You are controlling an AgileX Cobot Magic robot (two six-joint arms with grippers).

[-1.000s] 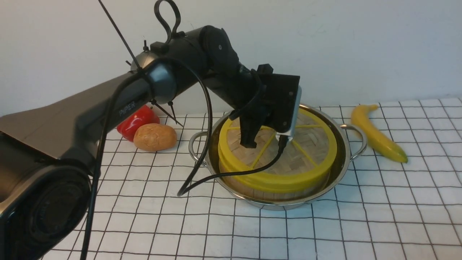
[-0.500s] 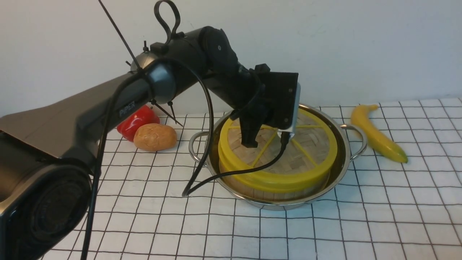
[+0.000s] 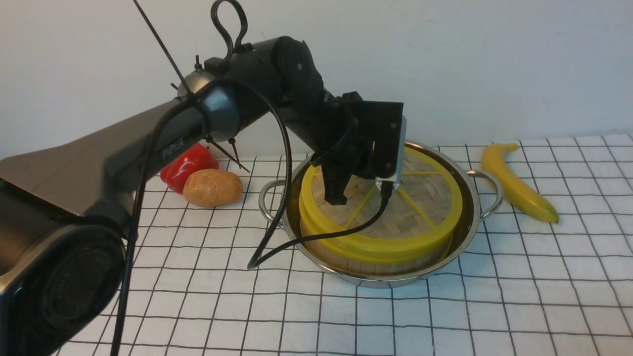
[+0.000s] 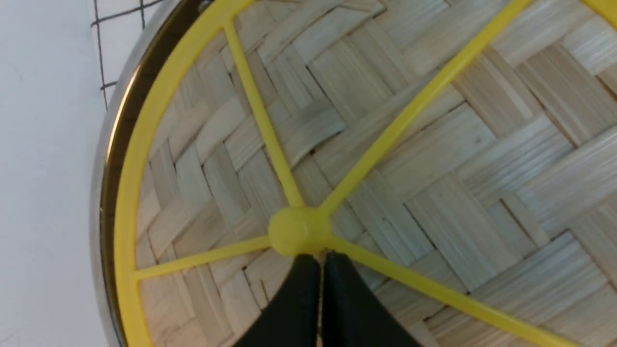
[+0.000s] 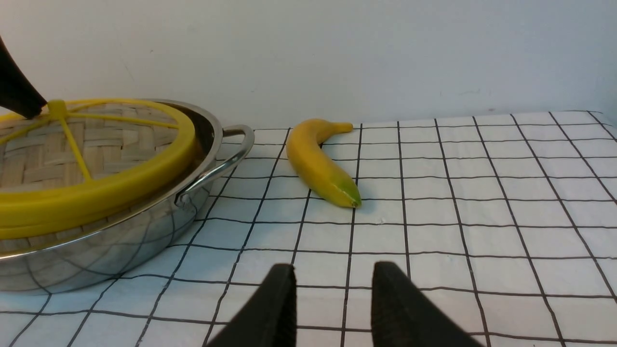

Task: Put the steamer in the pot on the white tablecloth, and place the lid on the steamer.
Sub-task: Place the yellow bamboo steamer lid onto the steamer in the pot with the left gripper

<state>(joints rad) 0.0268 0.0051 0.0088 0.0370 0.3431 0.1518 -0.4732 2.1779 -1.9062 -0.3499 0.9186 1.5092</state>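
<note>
The pot [image 3: 475, 200] stands on the white tablecloth [image 3: 445, 316] with the steamer [image 3: 368, 265] inside it; only the basket's wooden wall and yellow rim show. The lid [image 3: 420, 198] lies flat on the steamer and hides its contents. My left gripper [image 3: 336, 198] hovers over the lid, shut with nothing in it. In the left wrist view its tips [image 4: 320, 258] sit right beside the lid's centre knob [image 4: 299, 230]. My right gripper [image 5: 332, 274] is open low over the cloth, to the right of the pot [image 5: 144, 236], and holds nothing.
A banana [image 3: 517, 183] lies on the cloth just right of the pot's right handle [image 3: 489, 198]. A red pepper [image 3: 185, 165] and a potato [image 3: 212, 188] sit at the back left. The left arm's cable [image 3: 277, 247] droops over the pot's left rim.
The left gripper's jaws have closed fully, and the wrist has barely moved over the lid. The lid, steamer and pot have not moved.
</note>
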